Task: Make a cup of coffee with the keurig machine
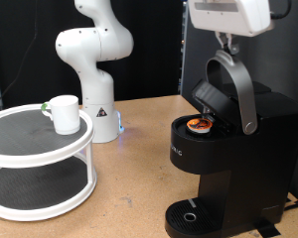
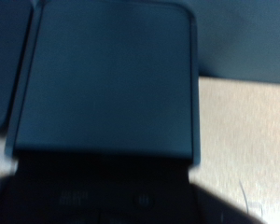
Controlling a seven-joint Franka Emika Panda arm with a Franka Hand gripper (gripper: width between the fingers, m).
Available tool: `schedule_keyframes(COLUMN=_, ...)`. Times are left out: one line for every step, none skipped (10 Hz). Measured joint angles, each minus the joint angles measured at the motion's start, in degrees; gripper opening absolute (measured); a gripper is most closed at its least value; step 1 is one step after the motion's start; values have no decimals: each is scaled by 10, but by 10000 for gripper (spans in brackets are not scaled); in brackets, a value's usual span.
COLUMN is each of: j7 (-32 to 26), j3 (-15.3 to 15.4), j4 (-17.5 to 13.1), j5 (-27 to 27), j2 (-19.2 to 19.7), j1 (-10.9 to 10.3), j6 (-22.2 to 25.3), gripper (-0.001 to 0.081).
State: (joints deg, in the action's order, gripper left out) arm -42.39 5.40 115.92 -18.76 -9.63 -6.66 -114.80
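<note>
- The wrist view shows only a dark blurry panel over the tan table (image 2: 247, 140); the exterior view shows everything else.
- The gripper (image 1: 226, 42) is at the handle of the keurig machine's (image 1: 223, 159) raised lid (image 1: 233, 89). I cannot tell if its fingers are apart.
- An orange pod (image 1: 199, 125) sits in the machine, below the gripper.
- The cup (image 1: 63, 113) stands far off on a white round shelf (image 1: 40, 164).

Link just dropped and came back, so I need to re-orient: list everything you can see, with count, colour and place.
keurig machine: one, black, the exterior view's right, lid raised
pod: one, orange-brown top, seated in the open brew chamber
cup: one, white, on the top tier of the stand
two-tier round stand: one, white with dark shelves, the exterior view's left
table: one, tan wood
my own arm's base: one, white, behind the stand
gripper: one, white body, dark fingers at the raised lid handle
</note>
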Motion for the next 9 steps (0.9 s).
schedule_keyframes(j7=0, j3=-5, j4=3, j5=18, j2=0, j1=6, j6=3, gripper=2)
schedule_keyframes(j7=-5, j3=-10, j4=9, j5=32, j2=0, j1=13, j6=4, gripper=2)
schedule_keyframes(j7=-15, j3=-14, j4=15, j5=40, j2=0, j1=19, j6=4, gripper=2)
schedule_keyframes(j7=-25, j3=-19, j4=22, j5=43, j2=0, j1=22, j6=0, gripper=2)
schedule_keyframes(j7=-34, j3=-22, j4=29, j5=47, j2=0, j1=26, j6=-5, gripper=2)
schedule_keyframes(j7=-40, j3=-24, j4=35, j5=51, j2=0, j1=29, j6=-8, gripper=2)
schedule_keyframes(j7=-46, j3=-26, j4=42, j5=56, j2=1, j1=32, j6=-13, gripper=2)
schedule_keyframes(j7=-55, j3=-28, j4=53, j5=63, j2=2, j1=36, j6=-23, gripper=2)
schedule_keyframes(j7=-66, j3=-31, j4=65, j5=64, j2=4, j1=39, j6=-34, gripper=2)
